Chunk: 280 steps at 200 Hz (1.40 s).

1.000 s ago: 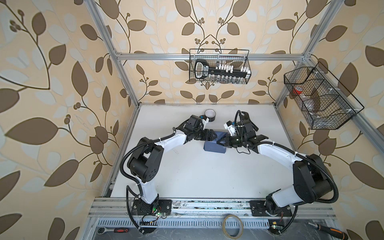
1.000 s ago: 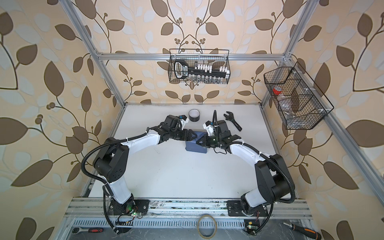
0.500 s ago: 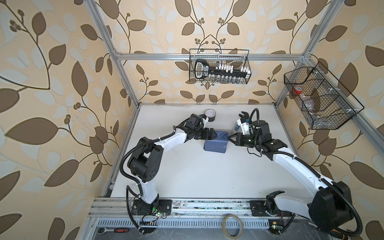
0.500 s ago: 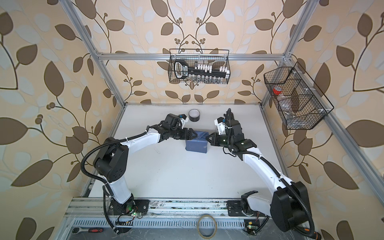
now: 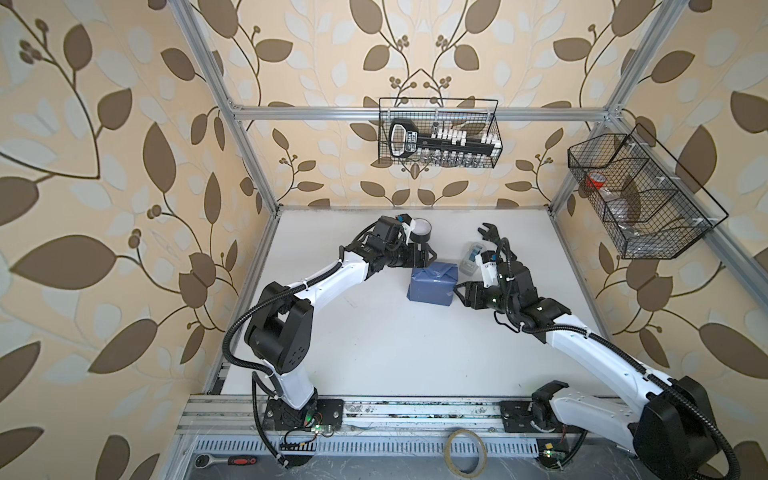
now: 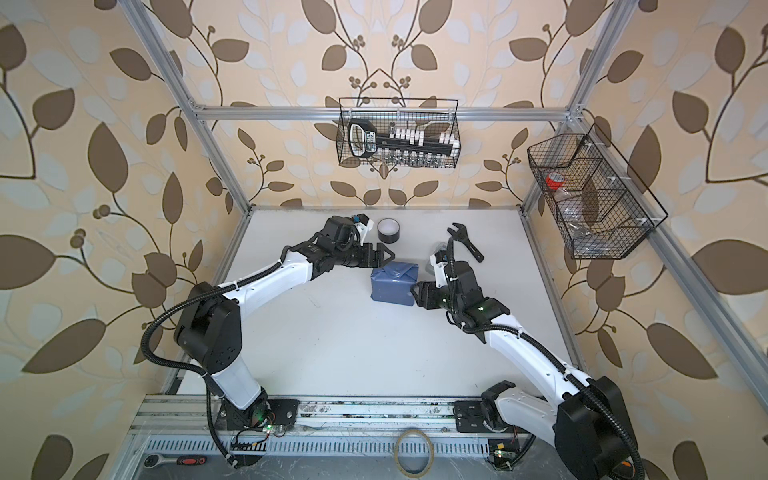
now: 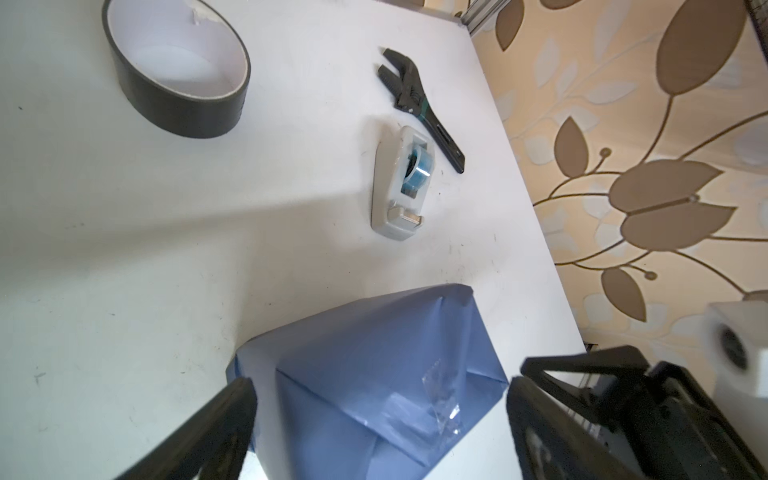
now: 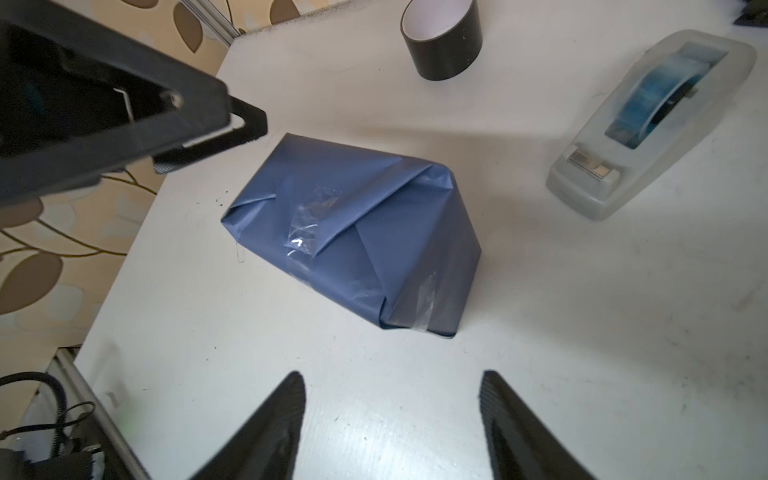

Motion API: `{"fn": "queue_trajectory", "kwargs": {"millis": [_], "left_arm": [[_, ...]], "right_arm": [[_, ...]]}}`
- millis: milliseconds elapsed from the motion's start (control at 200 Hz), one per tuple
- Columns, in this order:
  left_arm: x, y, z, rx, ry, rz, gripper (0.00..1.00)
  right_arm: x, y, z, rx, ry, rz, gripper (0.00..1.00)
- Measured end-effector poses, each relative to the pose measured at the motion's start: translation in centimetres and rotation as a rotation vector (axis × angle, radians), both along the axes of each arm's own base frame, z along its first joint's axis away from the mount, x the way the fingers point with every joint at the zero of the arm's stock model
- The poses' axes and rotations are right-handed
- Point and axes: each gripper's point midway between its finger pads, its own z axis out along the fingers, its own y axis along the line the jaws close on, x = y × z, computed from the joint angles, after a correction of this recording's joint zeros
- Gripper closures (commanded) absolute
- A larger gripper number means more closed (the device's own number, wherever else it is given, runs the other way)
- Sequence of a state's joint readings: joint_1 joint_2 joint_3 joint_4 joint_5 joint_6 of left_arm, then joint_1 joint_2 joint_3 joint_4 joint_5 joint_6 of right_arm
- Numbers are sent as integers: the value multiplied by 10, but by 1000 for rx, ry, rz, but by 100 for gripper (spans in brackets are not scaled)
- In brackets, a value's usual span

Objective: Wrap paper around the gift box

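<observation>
Operator: Hands first. How do they stand?

Spotter: Your right hand is spread apart with nothing between its fingers, only bare counter under them. Your left hand is spread wider and grips nothing either.

Operator: And the gift box?

Spotter: You cannot see the gift box itself. The paper covers it all round, slate-blue face out. It lies on the counter just ahead of your right fingertips, with a strip of counter showing between. Strips of clear tape sit over the folds. Your left hand hangs at the far end of the paper, opposite your right hand. Whether it touches the paper I cannot tell.

Operator: What lies past it?

Spotter: Beyond the paper from your right hand, off to one side, stands the tape dispenser, apart from the paper. Farther on is the black tape roll, near your left wrist in both top views. The wrench lies just past the dispenser, farthest from your left hand.
</observation>
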<state>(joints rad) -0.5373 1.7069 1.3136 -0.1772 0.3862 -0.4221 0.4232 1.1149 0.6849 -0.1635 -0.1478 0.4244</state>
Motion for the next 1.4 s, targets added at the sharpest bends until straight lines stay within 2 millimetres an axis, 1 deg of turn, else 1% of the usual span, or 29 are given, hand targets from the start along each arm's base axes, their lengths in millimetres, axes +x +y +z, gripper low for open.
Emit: {"fn": "queue_trajectory", "kwargs": {"millis": [100,165,205,255,350,435,490,555,645,765,865,955,1050,1170,1290,1400], "left_arm": [[-8,6,3,-1,-7,4,4],[-15,12,-1,8,-1,12,5],[-18,20,-5,15,1,28,5],[-24,30,-12,20,12,45,6],[-40,53,-28,19,37,84,7],[-56,69,-44,13,52,107,11],[-63,75,-52,6,50,111,13],[-71,75,-62,-3,53,94,17],[-76,72,-71,3,51,68,20],[-78,58,-72,4,17,13,21],[-80,44,-84,24,23,-29,21],[-80,40,-94,42,42,-42,21],[-75,40,-96,57,38,-33,21],[-61,36,-86,67,4,-17,21],[-46,32,-75,72,-25,2,21],[-34,30,-75,85,-30,20,20]], "right_arm": [[5,3,0,-9,-27,-3,23],[7,5,3,-8,-47,-3,23],[9,6,4,-4,-62,-4,22],[9,6,5,2,-76,-3,22],[7,8,1,17,-88,10,21],[3,11,-9,34,-85,30,22],[0,12,-15,43,-80,41,25],[-2,14,-21,52,-74,47,28],[3,17,-25,58,-77,49,33],[9,19,-28,65,-80,44,37],[12,20,-32,64,-76,38,40],[14,19,-35,56,-70,31,43],[19,19,-32,55,-76,24,45],[30,19,-24,60,-92,11,48],[39,17,-20,61,-96,-4,49],[52,16,-17,60,-96,-19,49]]}}
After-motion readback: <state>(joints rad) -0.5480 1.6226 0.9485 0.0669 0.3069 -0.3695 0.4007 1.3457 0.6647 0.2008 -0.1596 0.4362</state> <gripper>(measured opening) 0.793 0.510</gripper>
